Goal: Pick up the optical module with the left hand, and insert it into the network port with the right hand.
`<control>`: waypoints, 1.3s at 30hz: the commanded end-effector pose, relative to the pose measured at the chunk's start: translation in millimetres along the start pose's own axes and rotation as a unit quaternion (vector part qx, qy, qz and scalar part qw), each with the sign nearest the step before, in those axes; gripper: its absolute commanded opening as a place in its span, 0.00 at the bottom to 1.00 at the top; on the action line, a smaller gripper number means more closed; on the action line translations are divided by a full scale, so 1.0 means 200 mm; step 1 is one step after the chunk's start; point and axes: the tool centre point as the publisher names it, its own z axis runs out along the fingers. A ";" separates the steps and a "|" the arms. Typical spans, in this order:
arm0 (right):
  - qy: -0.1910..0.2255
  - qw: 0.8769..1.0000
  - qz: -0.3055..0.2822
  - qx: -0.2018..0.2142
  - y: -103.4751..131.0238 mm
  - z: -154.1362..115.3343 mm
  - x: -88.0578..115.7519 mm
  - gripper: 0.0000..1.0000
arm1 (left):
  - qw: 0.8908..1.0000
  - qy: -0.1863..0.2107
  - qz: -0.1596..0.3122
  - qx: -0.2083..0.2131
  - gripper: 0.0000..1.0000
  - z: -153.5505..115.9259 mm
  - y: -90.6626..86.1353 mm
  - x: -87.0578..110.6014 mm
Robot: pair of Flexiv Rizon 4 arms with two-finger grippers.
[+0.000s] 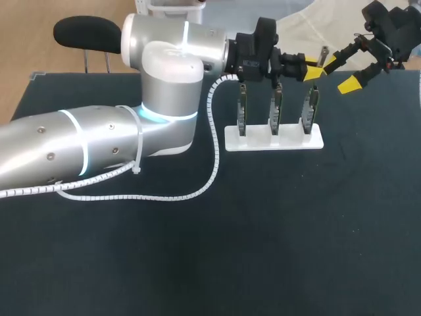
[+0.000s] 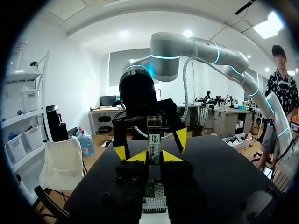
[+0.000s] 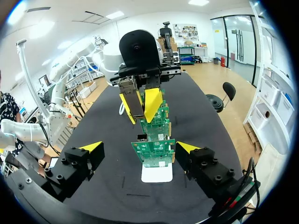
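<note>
The optical module (image 2: 154, 138), a slim metal stick, stands upright between the yellow tips of my left gripper (image 2: 154, 156), which is shut on it. In the head view the left gripper (image 1: 312, 69) holds the module (image 1: 323, 54) above the right-hand board of three green circuit boards (image 1: 275, 108). My right gripper (image 1: 341, 73) hangs open just beyond it, facing it. From the right wrist, my open right gripper (image 3: 140, 147) straddles the nearest board (image 3: 153, 151) with its small network port (image 3: 141, 137); behind the boards is the left gripper (image 3: 140, 103) with the module (image 3: 132, 97).
The boards stand in a row in a white stand (image 1: 274, 139) on the dark table (image 1: 263, 250). A white spiral cable (image 1: 212, 148) trails from the left arm across the table. Bare table lies in front of the stand.
</note>
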 end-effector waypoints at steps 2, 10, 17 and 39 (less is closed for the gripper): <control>0.000 1.000 0.000 -0.002 -0.01 0.00 0.00 1.00 | 1.000 0.002 0.000 0.003 0.00 0.00 0.01 0.00; 0.000 1.000 0.000 -0.002 -0.01 0.00 0.00 1.00 | 1.000 0.002 0.003 0.012 0.00 0.01 0.01 0.00; 0.000 1.000 0.000 -0.002 -0.01 0.00 0.00 1.00 | 1.000 -0.007 0.006 0.010 0.00 0.01 0.02 -0.01; -0.001 0.996 0.004 0.085 -0.09 -0.15 0.04 1.00 | 1.000 -0.007 0.006 0.010 0.00 0.01 0.02 -0.01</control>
